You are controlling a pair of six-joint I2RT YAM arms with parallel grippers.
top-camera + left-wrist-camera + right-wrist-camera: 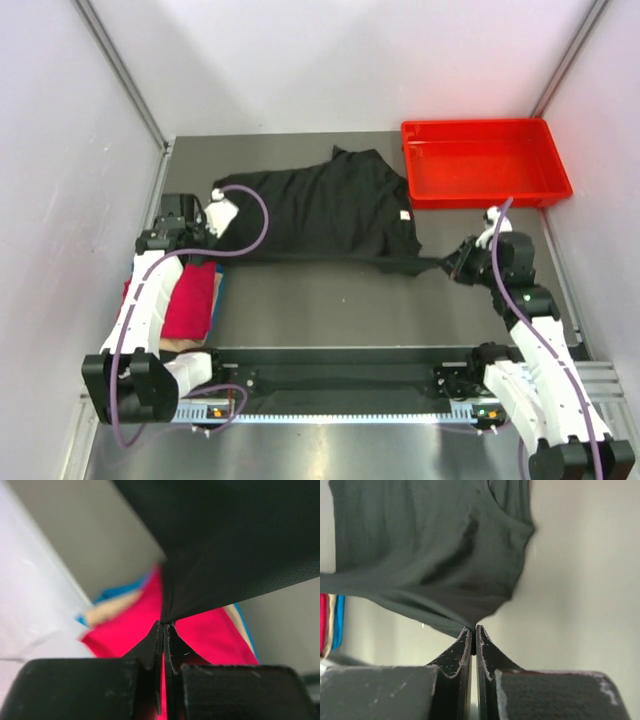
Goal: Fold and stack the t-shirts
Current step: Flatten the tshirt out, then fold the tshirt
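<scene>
The black t-shirt (330, 210) lies spread across the middle of the table, its lower edge pulled taut between both grippers. At the shirt's left edge, my left gripper (222, 212) is shut on the cloth; in the left wrist view the black t-shirt (235, 540) runs out from the pinched tips of that gripper (165, 623). My right gripper (452, 264) is shut on the shirt's lower right corner, and the black t-shirt (430, 545) hangs from this gripper (473, 628). A folded crimson t-shirt (190, 300) lies under the left arm, with a blue t-shirt's edge (221, 283) beside it.
A rigid red plastic tray (485, 160) stands at the back right, just beyond the black shirt. White walls close in the left, right and back. A beige layer (107, 611) shows in the pile under the crimson shirt (130, 630). A rail (330, 412) runs along the near edge.
</scene>
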